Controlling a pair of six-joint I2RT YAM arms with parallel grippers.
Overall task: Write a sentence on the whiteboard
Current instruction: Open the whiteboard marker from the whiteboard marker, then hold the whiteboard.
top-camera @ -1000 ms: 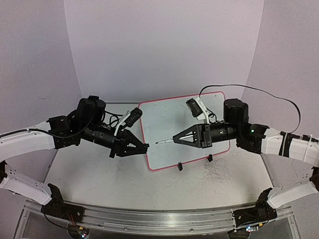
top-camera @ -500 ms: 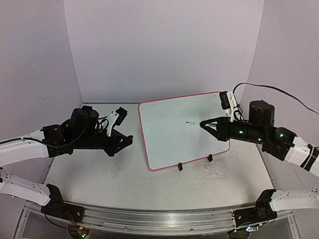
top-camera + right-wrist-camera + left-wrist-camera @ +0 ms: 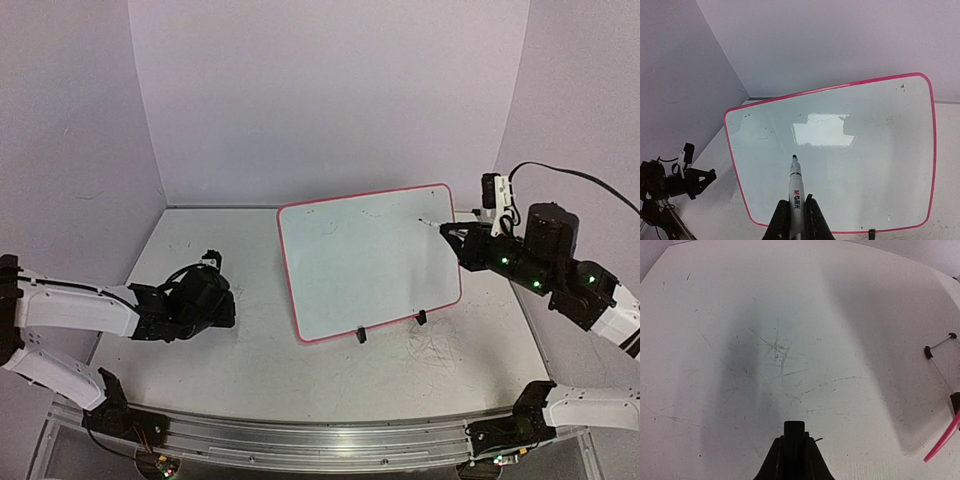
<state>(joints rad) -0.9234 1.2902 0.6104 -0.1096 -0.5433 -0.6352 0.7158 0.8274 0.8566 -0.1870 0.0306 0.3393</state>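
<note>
Right pincer [image 3: 796, 202] pinches a marker [image 3: 795, 180], board [image 3: 865, 165] ahead of it; left pincer [image 3: 793, 427] closed on the marker's black cap, table [image 3: 790, 315] beneath.

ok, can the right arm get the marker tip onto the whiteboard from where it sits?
Probably yes. The right gripper is shut on the marker, tip aimed over the whiteboard with nothing between them; the left gripper sits off the board's left side.

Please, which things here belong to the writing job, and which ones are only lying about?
For the job: whiteboard, marker, right gripper shut on it.
Not part: scribbles on the table, left gripper, shut on the marker's cap.
</note>
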